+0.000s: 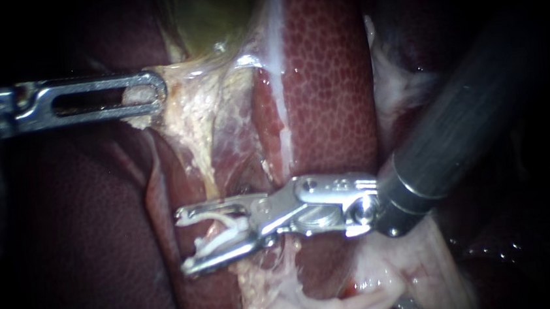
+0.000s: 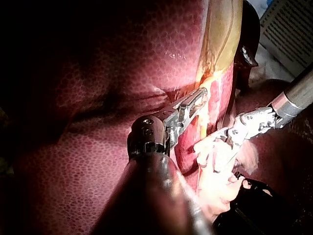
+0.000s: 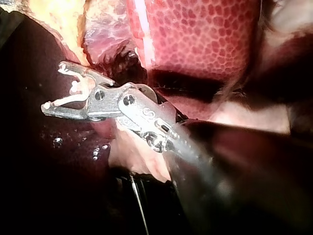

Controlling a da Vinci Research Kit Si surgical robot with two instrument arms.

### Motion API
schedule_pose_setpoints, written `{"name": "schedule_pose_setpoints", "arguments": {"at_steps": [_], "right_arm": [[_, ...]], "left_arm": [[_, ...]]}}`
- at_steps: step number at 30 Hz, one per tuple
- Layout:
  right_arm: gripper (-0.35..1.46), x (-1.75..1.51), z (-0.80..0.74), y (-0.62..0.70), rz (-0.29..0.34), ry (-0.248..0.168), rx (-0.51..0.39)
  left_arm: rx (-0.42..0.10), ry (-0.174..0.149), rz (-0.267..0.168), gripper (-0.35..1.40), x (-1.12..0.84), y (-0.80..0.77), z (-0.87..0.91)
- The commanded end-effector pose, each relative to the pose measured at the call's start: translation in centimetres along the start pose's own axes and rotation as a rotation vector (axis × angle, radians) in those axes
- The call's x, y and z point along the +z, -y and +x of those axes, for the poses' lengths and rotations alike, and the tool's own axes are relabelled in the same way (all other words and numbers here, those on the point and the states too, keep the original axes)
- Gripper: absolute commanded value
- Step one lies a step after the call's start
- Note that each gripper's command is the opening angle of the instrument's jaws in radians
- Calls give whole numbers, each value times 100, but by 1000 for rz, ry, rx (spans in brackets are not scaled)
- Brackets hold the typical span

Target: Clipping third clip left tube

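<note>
Our left instrument (image 1: pixel 156 95) pinches pale tissue (image 1: pixel 187 115) at 10 o'clock. Our right instrument (image 1: pixel 182 242) grips a spread white clip (image 1: pixel 223 233) at 6. The tube (image 1: pixel 210 179) looks soft and slippery, so we should clip it squarely.

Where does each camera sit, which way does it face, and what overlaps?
Endoscope: close to the tissue, facing the liver; left instrument enters from left gripping pale tissue, right instrument from upper right.
Left wrist: on the left arm, looking down its shaft to its jaws.
Right wrist: on the right arm, looking along its shaft to the white clip between its jaws.
Shared: endoscope and left wrist show both instruments.
</note>
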Motion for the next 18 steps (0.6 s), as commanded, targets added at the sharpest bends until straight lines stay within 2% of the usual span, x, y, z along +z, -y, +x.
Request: {"name": "schedule_pose_setpoints", "arguments": {"at_steps": [1, 12, 18], "right_arm": [[59, -3, 2, 0, 1, -2, 1], [58, -57, 28, 7, -9, -12, 30], [57, -72, 35, 6, -11, -14, 26]], "left_arm": [[0, 0, 0, -13, 0, 0, 0], [0, 0, 0, -13, -1, 1, -1], [0, 0, 0, -13, -1, 1, -1]]}}
